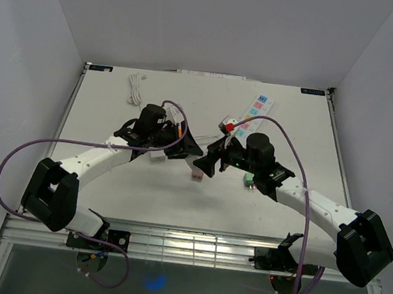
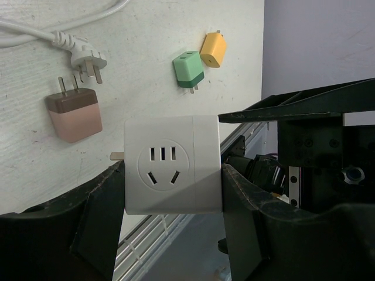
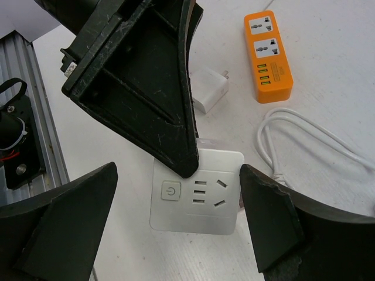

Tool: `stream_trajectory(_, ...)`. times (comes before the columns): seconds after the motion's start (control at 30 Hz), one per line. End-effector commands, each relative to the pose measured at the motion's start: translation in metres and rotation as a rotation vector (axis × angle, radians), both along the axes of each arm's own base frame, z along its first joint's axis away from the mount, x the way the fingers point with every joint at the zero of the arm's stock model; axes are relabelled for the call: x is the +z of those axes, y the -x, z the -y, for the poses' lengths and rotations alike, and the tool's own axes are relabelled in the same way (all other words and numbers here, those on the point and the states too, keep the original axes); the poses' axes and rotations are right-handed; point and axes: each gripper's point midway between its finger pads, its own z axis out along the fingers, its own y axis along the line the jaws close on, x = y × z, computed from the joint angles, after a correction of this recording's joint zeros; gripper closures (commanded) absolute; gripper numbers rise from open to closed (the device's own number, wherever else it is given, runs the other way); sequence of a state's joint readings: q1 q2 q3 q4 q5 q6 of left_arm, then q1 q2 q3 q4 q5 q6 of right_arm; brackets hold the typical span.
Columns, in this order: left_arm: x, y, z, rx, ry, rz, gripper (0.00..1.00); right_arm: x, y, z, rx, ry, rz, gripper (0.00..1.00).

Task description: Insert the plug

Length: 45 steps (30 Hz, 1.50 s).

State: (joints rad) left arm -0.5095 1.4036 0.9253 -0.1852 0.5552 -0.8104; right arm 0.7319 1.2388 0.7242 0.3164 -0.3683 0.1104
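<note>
My left gripper [image 2: 173,196] [image 1: 185,148] is shut on a white socket cube [image 2: 173,164] [image 3: 196,196], one finger [image 2: 96,222] on each side. The cube's socket face points at the left wrist camera, and a metal prong sticks out of its far left side. A brown-and-pink plug [image 2: 74,114] [image 1: 197,176] lies on the table [image 1: 292,130] beyond it, prongs up. My right gripper [image 3: 187,181] [image 1: 207,161] stands open just right of the cube, its jaws wide on either side without touching it and holding nothing.
A green plug [image 2: 188,70] [image 1: 248,179] and an orange plug [image 2: 212,49] lie near the right arm. A white cable with plug [image 2: 85,55] [image 1: 135,89], an orange power strip [image 3: 266,55], a white charger [image 3: 210,89] and a white multi-socket strip [image 1: 252,114] lie further back.
</note>
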Motion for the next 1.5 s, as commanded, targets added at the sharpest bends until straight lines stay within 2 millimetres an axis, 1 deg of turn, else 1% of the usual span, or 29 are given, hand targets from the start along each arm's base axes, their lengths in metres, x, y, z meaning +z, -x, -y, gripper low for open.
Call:
stream_trajectory(0.0, 0.047, -0.007, 0.006, -0.029, 0.069, 0.129, 1.00, 0.013, 0.001, -0.006, 0.021, -0.039, -0.010, 0.11)
stream_trajectory(0.2, 0.051, -0.006, 0.004, -0.017, 0.069, 0.137, 1.00, -0.001, -0.005, 0.000, -0.023, -0.021, -0.037, 0.11)
stream_trajectory(0.37, 0.052, -0.008, 0.001, 0.001, 0.060, 0.150, 1.00, -0.005, -0.010, 0.003, -0.056, -0.010, -0.046, 0.11)
stream_trajectory(0.63, 0.055, -0.009, -0.001, 0.011, 0.057, 0.161, 1.00, -0.010, -0.012, 0.005, -0.072, 0.002, -0.051, 0.11)
stream_trajectory(0.97, 0.056, -0.009, 0.001, 0.006, 0.069, 0.157, 1.00, -0.018, -0.013, 0.001, -0.060, 0.015, -0.067, 0.00)
stream_trajectory(1.0, 0.057, -0.009, 0.002, 0.005, 0.071, 0.158, 1.00, -0.019, -0.013, 0.001, -0.060, 0.018, -0.069, 0.04)
stream_trajectory(1.13, 0.058, -0.008, 0.002, 0.004, 0.076, 0.160, 1.00, -0.022, -0.015, 0.002, -0.067, 0.025, -0.071, 0.07)
stream_trajectory(1.17, 0.058, -0.008, 0.002, 0.003, 0.076, 0.161, 1.00, -0.022, -0.015, 0.002, -0.070, 0.027, -0.071, 0.12)
stream_trajectory(1.23, 0.059, -0.007, 0.002, -0.001, 0.080, 0.164, 1.00, -0.022, -0.017, 0.003, -0.079, 0.028, -0.070, 0.19)
stream_trajectory(1.27, 0.060, -0.007, 0.002, -0.002, 0.082, 0.167, 1.00, -0.022, -0.016, 0.003, -0.080, 0.029, -0.069, 0.25)
stream_trajectory(1.43, 0.061, -0.006, 0.001, -0.002, 0.083, 0.175, 1.00, -0.024, -0.019, 0.006, -0.097, 0.034, -0.066, 0.39)
stream_trajectory(1.47, 0.061, -0.005, 0.001, -0.004, 0.084, 0.175, 0.98, -0.024, -0.019, 0.006, -0.099, 0.033, -0.067, 0.44)
